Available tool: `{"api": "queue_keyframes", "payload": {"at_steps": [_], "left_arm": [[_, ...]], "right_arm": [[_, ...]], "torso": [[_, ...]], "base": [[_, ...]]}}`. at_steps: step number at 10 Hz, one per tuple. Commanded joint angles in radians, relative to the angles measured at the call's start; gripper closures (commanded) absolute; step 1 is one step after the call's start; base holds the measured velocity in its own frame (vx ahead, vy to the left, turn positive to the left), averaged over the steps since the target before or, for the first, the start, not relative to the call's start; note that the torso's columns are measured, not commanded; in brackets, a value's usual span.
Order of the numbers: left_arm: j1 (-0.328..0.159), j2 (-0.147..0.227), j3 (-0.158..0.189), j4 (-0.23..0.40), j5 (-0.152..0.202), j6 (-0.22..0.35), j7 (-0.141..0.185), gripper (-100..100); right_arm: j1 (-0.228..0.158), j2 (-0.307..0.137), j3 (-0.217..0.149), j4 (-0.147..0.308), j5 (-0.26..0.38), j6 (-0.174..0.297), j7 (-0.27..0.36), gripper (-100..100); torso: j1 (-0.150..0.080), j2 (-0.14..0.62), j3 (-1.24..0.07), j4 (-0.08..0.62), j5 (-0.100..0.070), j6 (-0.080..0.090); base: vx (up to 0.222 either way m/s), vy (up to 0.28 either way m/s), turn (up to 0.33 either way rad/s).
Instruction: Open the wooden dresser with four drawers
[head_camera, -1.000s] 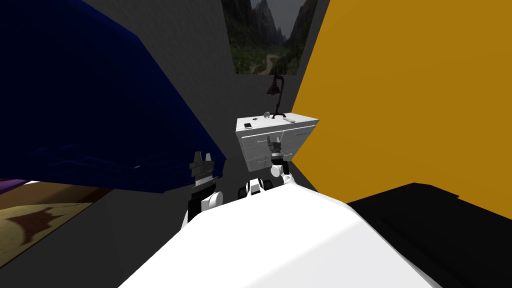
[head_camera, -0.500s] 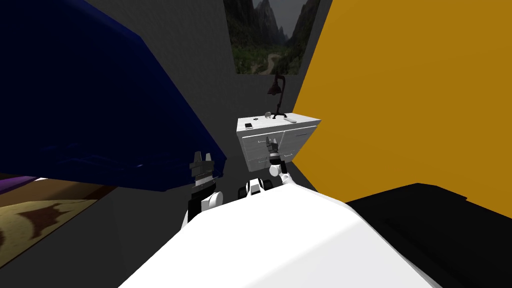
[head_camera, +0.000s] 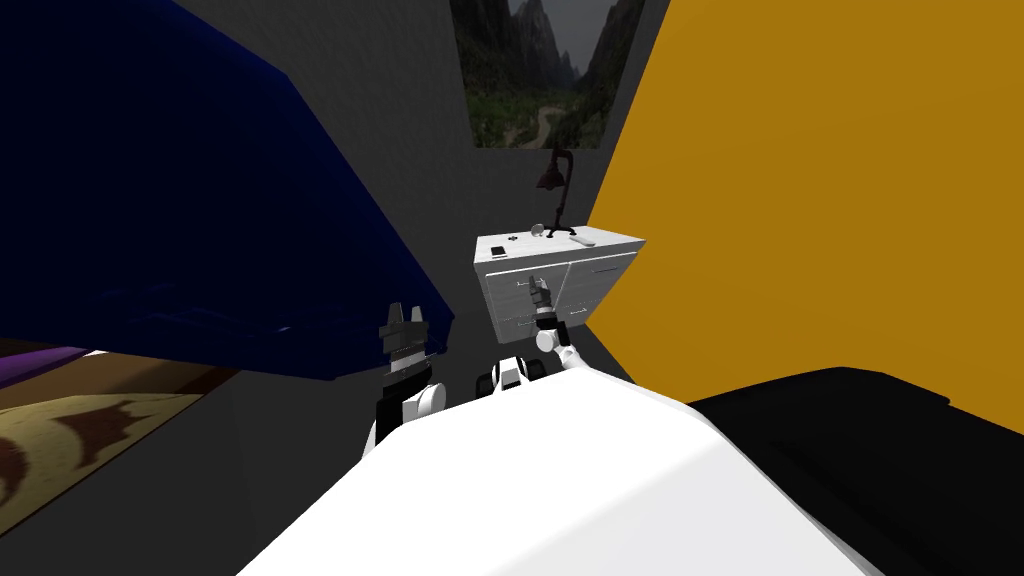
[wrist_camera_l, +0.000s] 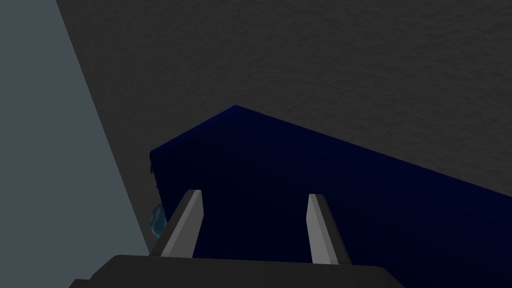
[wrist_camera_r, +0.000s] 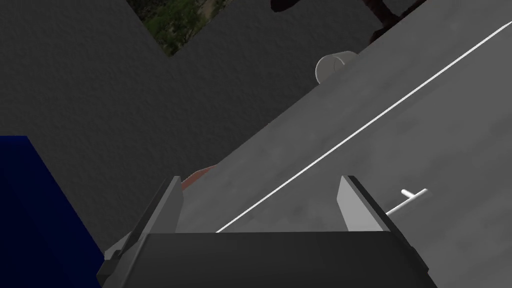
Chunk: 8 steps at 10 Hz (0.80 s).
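Dresser (head_camera: 585, 275), drawn light grey rather than wood-toned, stands straight ahead in the corner where the dark grey wall meets the orange wall (head_camera: 820, 200), with all its drawer fronts flush. On its top stand a dark lamp (head_camera: 555, 190), a small pale cup (head_camera: 537, 229), a flat white bar (head_camera: 580, 240) and a small dark slab (head_camera: 497, 251), all too small to read any marking on. The right tool (head_camera: 540, 285) is raised in front of the upper drawers, its fingers spread wide with nothing between them. In the right wrist view this tool (wrist_camera_r: 261, 180) faces the grey dresser front (wrist_camera_r: 400, 125) at close range. A thin white seam (wrist_camera_r: 350, 135) slants across the front, and a white bar handle (wrist_camera_r: 407, 200) lies just beyond one finger, outside the gap. The left tool (head_camera: 404, 315) sits on my left, well apart from the dresser and beside the corner of a large dark blue block (head_camera: 180, 200). In the left wrist view its fingers (wrist_camera_l: 312, 225) stand wide apart and empty.
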Motion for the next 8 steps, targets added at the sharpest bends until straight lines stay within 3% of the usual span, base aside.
{"api": "queue_keyframes", "payload": {"at_steps": [1,2,3,8], "left_arm": [[0.000,0.000,0.000,0.000,0.000,0.000,0.000,0],[0.000,0.000,0.000,0.000,0.000,0.000,0.000,0],[0.000,0.000,0.000,0.000,0.000,0.000,0.000,0],[0.000,0.000,0.000,0.000,0.000,0.000,0.000,0]], "right_arm": [[-0.023,-0.011,0.017,0.040,-0.042,-0.001,-0.078,-100],[-0.041,-0.016,0.034,0.071,-0.077,-0.002,-0.109,-100],[-0.041,-0.016,0.034,0.071,-0.077,-0.002,-0.134,-100],[-0.090,-0.034,0.081,0.156,-0.172,-0.003,-0.270,-100]], "torso": [[0.000,0.000,0.000,0.000,0.000,0.000],[0.000,0.000,0.000,0.000,0.000,0.000],[0.000,0.000,0.000,0.000,0.000,0.000],[0.000,0.000,0.000,0.000,0.000,0.000]], "base": [[0.007,-0.005,0.021],[0.007,-0.004,0.031],[0.007,-0.004,0.023],[0.007,-0.005,0.031]]}}
